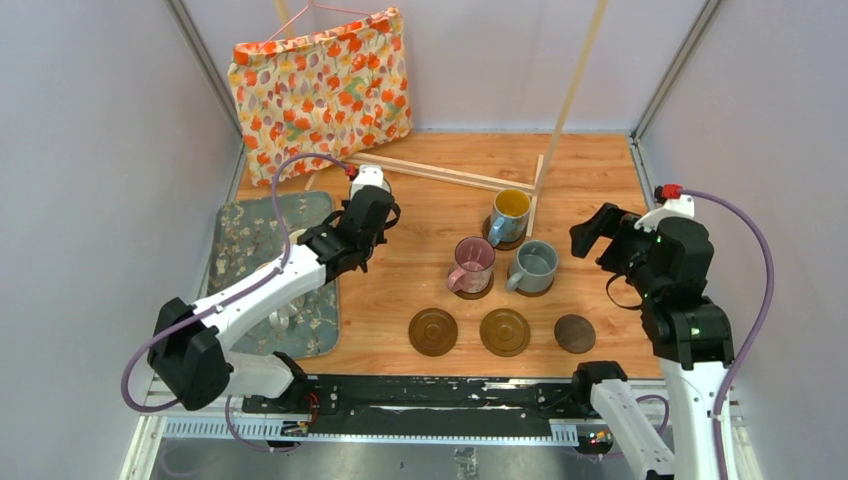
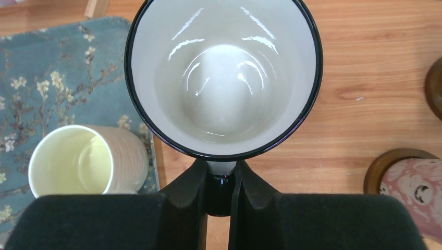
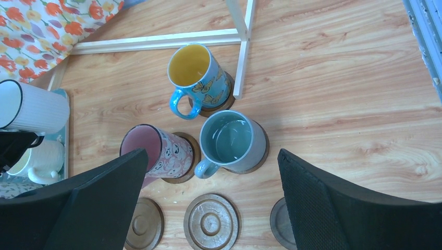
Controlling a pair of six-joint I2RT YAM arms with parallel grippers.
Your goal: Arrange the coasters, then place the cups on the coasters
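Note:
My left gripper [image 2: 223,179] is shut on the handle of a white cup with a dark rim [image 2: 224,78]. It holds the cup in the air by the mat's right edge, at the back left of the table [image 1: 368,183]. A blue cup with a yellow inside [image 3: 195,73], a pink cup [image 3: 159,151] and a grey-blue cup [image 3: 232,139] each stand on a coaster. Three bare coasters [image 1: 433,331] [image 1: 505,331] [image 1: 575,333] lie in a row near the front. My right gripper [image 1: 592,240] hangs open above them at the right, holding nothing.
A cream cup [image 2: 86,161] stands on the grey floral mat [image 1: 250,240] at the left. A thin wooden frame [image 1: 450,175] lies behind the cups. A flowered orange bag [image 1: 322,90] leans on the back wall.

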